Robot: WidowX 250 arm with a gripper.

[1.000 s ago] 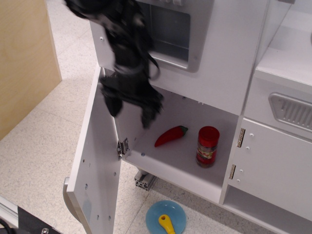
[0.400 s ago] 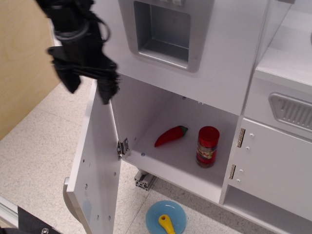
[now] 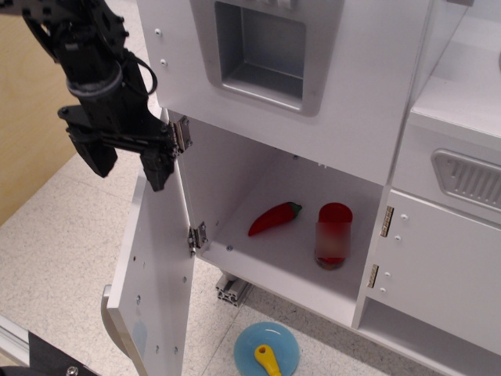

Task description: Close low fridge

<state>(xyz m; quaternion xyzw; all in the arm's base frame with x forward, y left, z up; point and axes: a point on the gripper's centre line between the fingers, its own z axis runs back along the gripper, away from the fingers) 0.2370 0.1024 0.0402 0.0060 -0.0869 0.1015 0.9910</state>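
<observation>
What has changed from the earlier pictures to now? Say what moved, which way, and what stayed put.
The pincer swung left, out from in front of the low fridge to the outer side of its open door, near the top edge. It holds nothing. The door, red pepper, jar and blue plate stayed put.
</observation>
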